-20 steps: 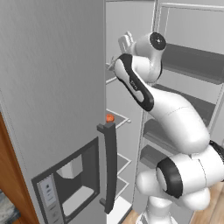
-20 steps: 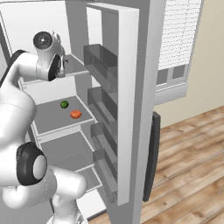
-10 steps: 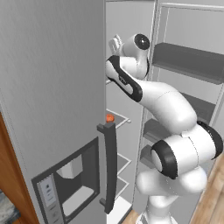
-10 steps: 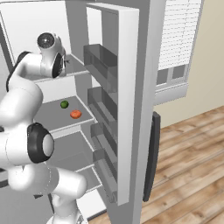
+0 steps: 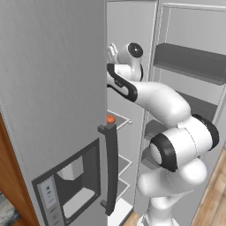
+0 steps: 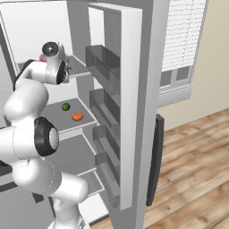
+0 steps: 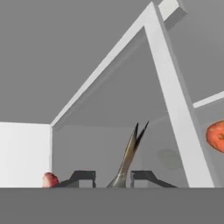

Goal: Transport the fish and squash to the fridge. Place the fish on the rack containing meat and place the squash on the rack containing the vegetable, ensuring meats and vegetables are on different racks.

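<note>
Up at the fridge (image 5: 57, 88), the left base view shows the arm reaching past the edge of the closed dispenser door into the open compartment, with the tool (image 5: 111, 52) raised to an upper shelf. Just above the dark door handle (image 5: 111, 167), a small orange-red thing (image 5: 111, 119) sits on a lower rack; whether it is the squash cannot be told from here.

From the right base view, the arm bends leftward with the wrist level with the upper shelf (image 6: 82, 69). A pinkish item (image 6: 43, 58), probably the meat, peeks out beside the wrist on that same shelf. One rack down lie a small green vegetable (image 6: 65, 106) and the orange-red thing (image 6: 77, 116), close together but apart. Reaching to the upper level suits the task, since the vegetables occupy the rack below.

Along the hand view, the fish (image 7: 127, 157) stands between the two dark fingertips (image 7: 83, 176), its forked tail pointing away from the camera; the tool (image 7: 113, 178) is closed on the fish near its tail. A reddish piece (image 7: 50, 179) shows at the lower left, and the orange-red thing (image 7: 215, 136) lies at the right edge, beyond a pale shelf edge (image 7: 170, 92). The fish appears not yet set down; release looks like the step ahead.
</note>
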Controlling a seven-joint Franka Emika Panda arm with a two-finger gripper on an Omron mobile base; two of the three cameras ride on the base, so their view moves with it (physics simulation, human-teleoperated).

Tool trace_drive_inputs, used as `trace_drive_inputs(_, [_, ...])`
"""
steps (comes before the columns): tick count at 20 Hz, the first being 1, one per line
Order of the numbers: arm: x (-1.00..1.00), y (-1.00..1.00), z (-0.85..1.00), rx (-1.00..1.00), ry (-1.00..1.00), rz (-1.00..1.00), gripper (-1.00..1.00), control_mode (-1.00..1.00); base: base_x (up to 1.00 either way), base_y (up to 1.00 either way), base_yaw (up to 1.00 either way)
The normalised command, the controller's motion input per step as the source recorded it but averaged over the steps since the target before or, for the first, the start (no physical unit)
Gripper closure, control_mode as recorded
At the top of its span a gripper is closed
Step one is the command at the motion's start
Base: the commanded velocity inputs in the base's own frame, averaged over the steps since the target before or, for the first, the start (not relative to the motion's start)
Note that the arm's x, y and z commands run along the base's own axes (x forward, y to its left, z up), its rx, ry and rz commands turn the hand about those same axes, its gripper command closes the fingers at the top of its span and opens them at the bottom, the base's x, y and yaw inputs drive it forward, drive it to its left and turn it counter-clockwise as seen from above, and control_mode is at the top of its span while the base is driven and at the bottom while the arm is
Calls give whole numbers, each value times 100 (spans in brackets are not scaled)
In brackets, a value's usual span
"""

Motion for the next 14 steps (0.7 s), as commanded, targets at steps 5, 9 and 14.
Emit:
trace_drive_inputs(5, [33,15,-38,0,4,2,100,-100,0,0,0])
trace_drive_inputs(9, [39,19,-15,0,2,0,100,-100,0,0,0])
trace_drive_inputs(14, [54,33,0,-5,0,0,100,-100,0,0,0])
